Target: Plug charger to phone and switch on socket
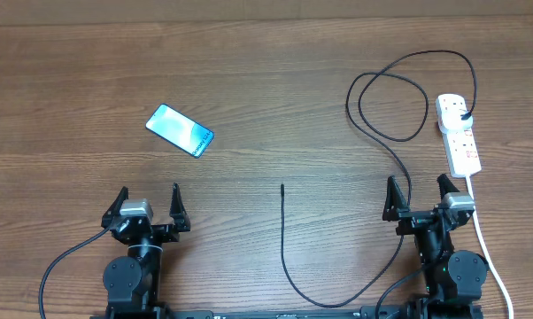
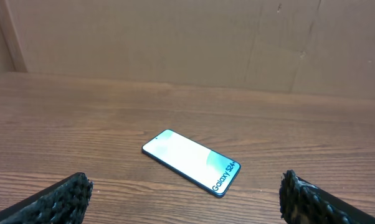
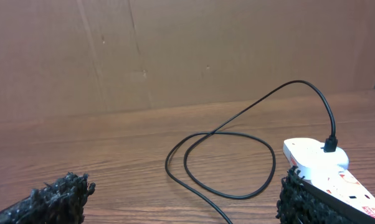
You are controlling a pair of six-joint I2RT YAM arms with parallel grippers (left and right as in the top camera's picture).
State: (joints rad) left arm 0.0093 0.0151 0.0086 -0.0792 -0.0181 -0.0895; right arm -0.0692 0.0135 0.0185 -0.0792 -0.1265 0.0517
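Wooden counter [image 1: 249,80] below: I see my left pincer [image 1: 149,190] and right pincer [image 1: 417,180] spread, holding nothing. The phone [image 1: 180,130] lies ahead of the left one, the socket [image 1: 459,133] sits just ahead-right of the right one, and the charger [image 1: 282,230] tip rests between them.

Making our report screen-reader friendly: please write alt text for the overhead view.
A lit phone lies left of centre on a wooden table, unplugged; the black charger loops from the socket at right, its free tip mid-table. Left arm and right arm sit at the near edge, jaws open.
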